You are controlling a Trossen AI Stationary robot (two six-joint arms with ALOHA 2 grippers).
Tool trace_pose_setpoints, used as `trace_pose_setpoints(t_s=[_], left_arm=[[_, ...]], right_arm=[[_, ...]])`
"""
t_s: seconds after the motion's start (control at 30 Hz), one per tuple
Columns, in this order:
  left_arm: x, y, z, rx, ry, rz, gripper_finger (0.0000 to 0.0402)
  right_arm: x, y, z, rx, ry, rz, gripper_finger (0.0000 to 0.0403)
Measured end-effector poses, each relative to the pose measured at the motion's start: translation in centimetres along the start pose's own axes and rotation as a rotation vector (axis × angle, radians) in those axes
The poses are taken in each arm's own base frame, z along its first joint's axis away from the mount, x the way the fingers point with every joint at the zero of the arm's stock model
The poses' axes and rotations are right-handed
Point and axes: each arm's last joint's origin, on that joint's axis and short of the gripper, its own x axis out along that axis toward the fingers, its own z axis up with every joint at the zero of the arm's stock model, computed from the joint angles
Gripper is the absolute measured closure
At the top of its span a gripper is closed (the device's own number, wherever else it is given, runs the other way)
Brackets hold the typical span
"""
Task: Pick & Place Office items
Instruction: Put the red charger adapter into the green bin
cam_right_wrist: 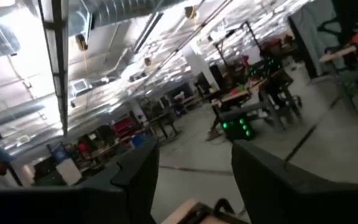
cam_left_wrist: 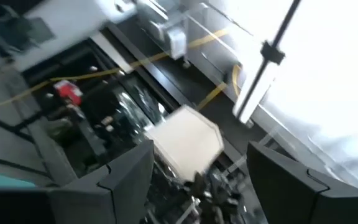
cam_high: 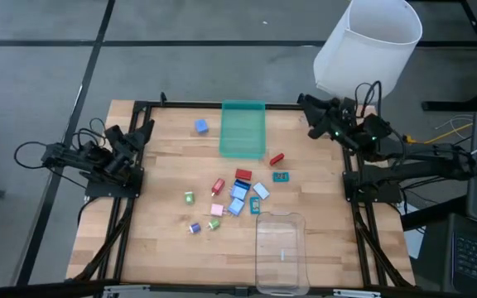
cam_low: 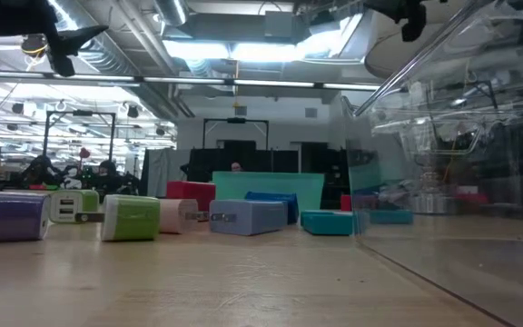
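Colourful office items [cam_high: 237, 195] scattered mid-table (one apart)

Grey floor [cam_high: 40, 74] crossed by dark seam lines surrounds the wooden table [cam_high: 164, 157], with a white bin [cam_high: 369, 45] at two o'clock and yellow cables [cam_high: 454, 128] at three. Beyond the table lies an open workshop hall: exposed ducts [cam_low: 121, 54], bright ceiling lights [cam_low: 234, 50], and distant benches [cam_right_wrist: 253, 93] with equipment.
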Motion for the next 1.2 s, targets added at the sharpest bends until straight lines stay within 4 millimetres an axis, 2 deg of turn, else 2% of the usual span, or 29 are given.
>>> trace_pose_setpoints(t_s=[0.27, 0.4, 0.57, 1.2], left_arm=[[0.12, -0.28, 0.30, 0.235, -0.007, 0.006, 0.0151], [0.12, -0.26, 0.29, 0.241, -0.007, 0.010, 0.0151], [0.10, -0.58, 0.11, 0.218, 0.039, -0.109, 0.0151], [0.09, -0.56, 0.08, 0.167, 0.043, -0.106, 0.0151]], right_arm=[[0.30, 0.95, 0.68, -0.005, 0.010, 0.087, 0.0202], [0.30, 0.96, 0.64, -0.005, 0.014, 0.093, 0.0202], [0.30, 0.98, 0.63, 0.010, 0.017, 0.098, 0.0202], [0.28, 1.15, 0.57, 0.074, 0.044, 0.154, 0.0202]])
